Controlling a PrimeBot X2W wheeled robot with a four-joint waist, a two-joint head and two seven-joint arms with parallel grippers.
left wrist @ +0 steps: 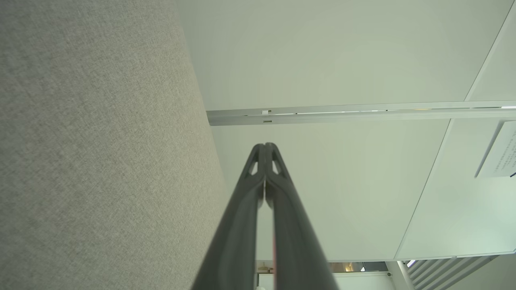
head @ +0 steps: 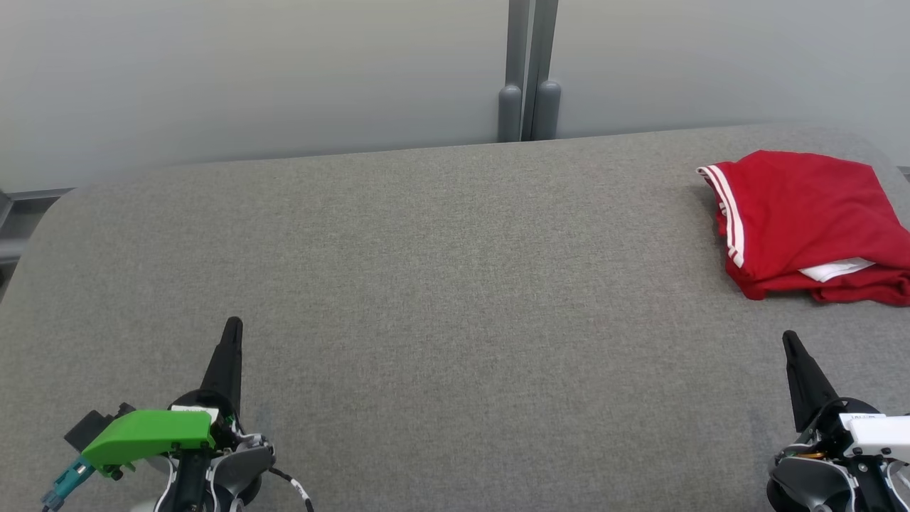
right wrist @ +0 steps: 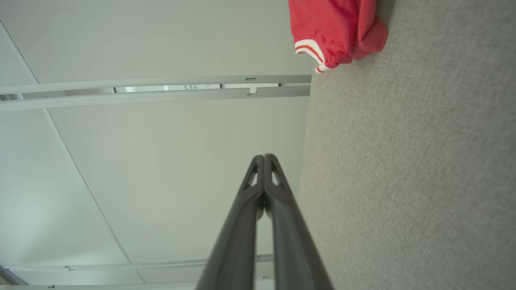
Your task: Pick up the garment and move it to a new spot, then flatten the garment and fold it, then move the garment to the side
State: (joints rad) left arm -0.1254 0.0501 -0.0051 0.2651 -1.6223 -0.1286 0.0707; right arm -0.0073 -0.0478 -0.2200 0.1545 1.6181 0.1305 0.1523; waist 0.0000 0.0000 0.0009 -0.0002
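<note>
1. Both claws are pinched fully closed and empty. The left gripper (head: 232, 323) sits at the near left and the right gripper (head: 788, 336) at the near right, each low over the grey padded table (head: 426, 284).
2. The red garment (head: 803, 220) lies folded at the far right, close to the table's edge (white stripes showing) and well apart from the left gripper.
3. Risks, as I judge them: a closed claw nosing in could shove the cloth over the edge, and pinching only one layer could drag it open unevenly.
</note>
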